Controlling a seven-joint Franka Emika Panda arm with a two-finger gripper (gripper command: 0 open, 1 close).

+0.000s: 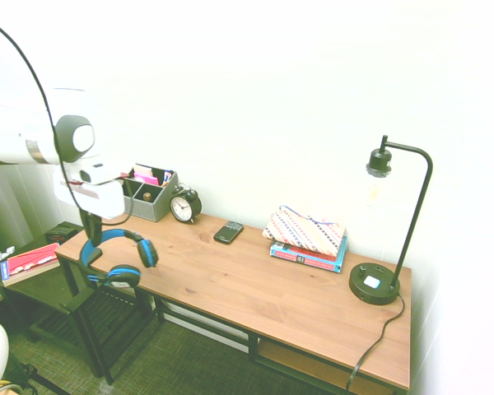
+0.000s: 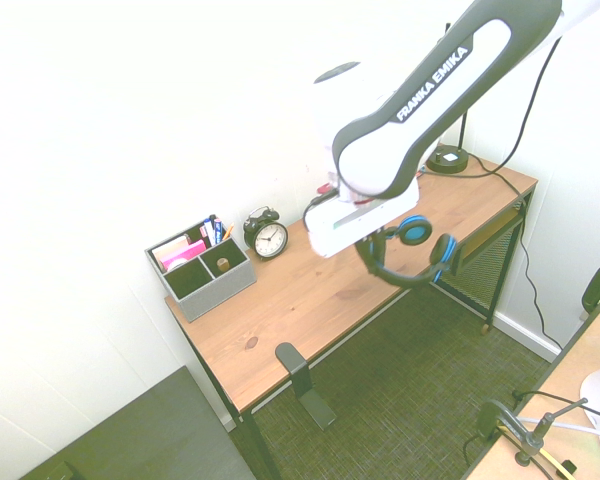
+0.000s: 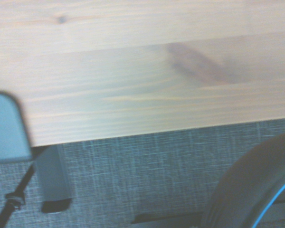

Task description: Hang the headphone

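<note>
While the tool [image 1: 90, 226] grips the headphone [image 1: 119, 255] by its headband, the ear cups dangle over the tabletop [image 1: 255, 280] edge. An alarm clock [image 1: 185, 206] stands at 2 o'clock from it.

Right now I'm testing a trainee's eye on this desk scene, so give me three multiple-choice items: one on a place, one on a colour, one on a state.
1. Where does the round black alarm clock stand?
A. beside the grey desk organizer
B. on the books
C. under the lamp
2. What colour trims the black over-ear headphone?
A. red
B. blue
C. green
3. The headphone is:
A. lying flat on the desk
B. hung on a hook
C. held up by the gripper

Answers: 1 A, the clock stands right by the organizer. 2 B, blue lines band and cups. 3 C, the gripper clamps its headband in the air.
</note>
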